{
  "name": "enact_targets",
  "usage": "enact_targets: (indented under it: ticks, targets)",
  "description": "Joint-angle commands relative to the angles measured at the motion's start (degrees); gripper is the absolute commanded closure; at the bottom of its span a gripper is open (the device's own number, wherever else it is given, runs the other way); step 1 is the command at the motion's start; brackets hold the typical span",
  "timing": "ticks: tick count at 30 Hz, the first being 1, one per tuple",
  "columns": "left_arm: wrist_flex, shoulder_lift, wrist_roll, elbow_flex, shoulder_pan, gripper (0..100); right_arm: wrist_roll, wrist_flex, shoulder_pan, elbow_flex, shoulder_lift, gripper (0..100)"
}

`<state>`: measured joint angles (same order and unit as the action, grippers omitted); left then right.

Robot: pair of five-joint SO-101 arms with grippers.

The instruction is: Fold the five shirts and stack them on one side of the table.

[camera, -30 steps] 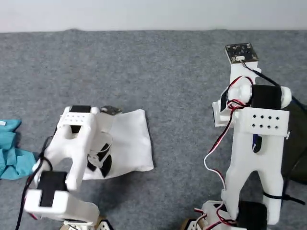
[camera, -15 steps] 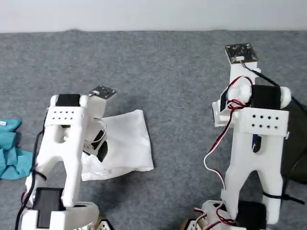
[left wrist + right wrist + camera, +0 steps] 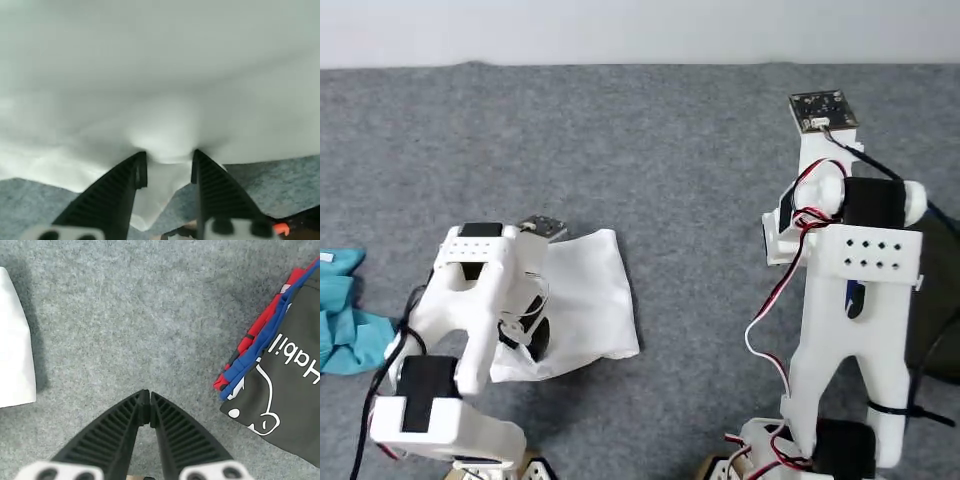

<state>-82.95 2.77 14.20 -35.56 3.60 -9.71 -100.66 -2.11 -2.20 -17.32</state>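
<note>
A folded white shirt [image 3: 590, 290] lies on the grey table [image 3: 680, 150], left of centre. My left arm [image 3: 470, 300] stands over its left part. In the left wrist view my left gripper [image 3: 168, 159] presses into the white shirt [image 3: 160, 75], with a pucker of cloth between its part-open fingers. My right arm [image 3: 860, 260] stands at the right; its gripper [image 3: 150, 396] is shut and empty above bare table. Beside it lies a stack [image 3: 280, 375] with a black printed shirt on top and red and blue cloth under it. A teal shirt [image 3: 340, 320] lies crumpled at the left edge.
The grey felt covers the whole table, and a pale wall runs along its far edge [image 3: 620, 64]. The white shirt's edge [image 3: 15, 350] shows in the right wrist view. Bare felt spans the far half and the gap between the arms.
Half a second ago the left arm was raised and shifted left; it has come back down onto the white shirt's left part. The right arm has not moved.
</note>
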Motion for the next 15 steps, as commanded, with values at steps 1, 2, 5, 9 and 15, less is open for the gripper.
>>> enact_targets:
  ticks: [1,2,5,9,15]
  targets:
    - [-0.1,-4.5,0.4,0.0,0.0,84,-0.5,-2.1,3.8,-0.5,-2.2,99.0]
    - [-1.0,-6.2,0.4,0.0,0.0,84,-0.5,-1.8,5.5,-0.6,-2.0,99.0]
    - [-4.3,-12.6,0.2,1.2,0.2,84,-0.5,1.3,10.0,-0.6,-1.6,99.0]
    - [-6.9,-22.8,0.1,2.4,0.5,84,-0.5,8.9,14.6,-0.5,-1.5,99.0]
    - [-9.2,-37.4,0.0,0.9,0.5,84,-0.5,18.7,21.1,-0.5,6.0,99.0]
